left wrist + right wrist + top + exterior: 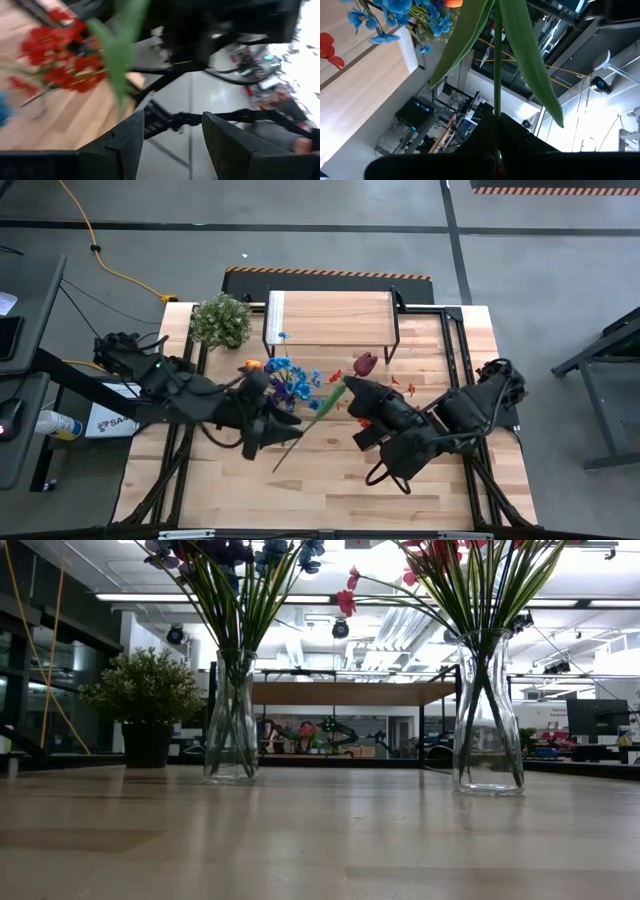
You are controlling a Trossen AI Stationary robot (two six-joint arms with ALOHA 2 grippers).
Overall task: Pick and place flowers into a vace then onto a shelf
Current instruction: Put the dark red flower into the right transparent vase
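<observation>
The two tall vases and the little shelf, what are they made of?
The two tall clear vases look like shiny glass: the green stems show straight through them. The low shelf seems to have a pale, matte wooden plank top, with visible grain, on thin black legs, probably metal.

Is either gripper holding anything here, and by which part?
The right gripper pinches a flower by its stem. The left gripper is open and empty.

2 vases (pixel 232 720) of flowers (pixel 292 378) are set side by side near the shelf (pixel 328 318), with a potted plant (pixel 221 320) placed at its left.
</observation>
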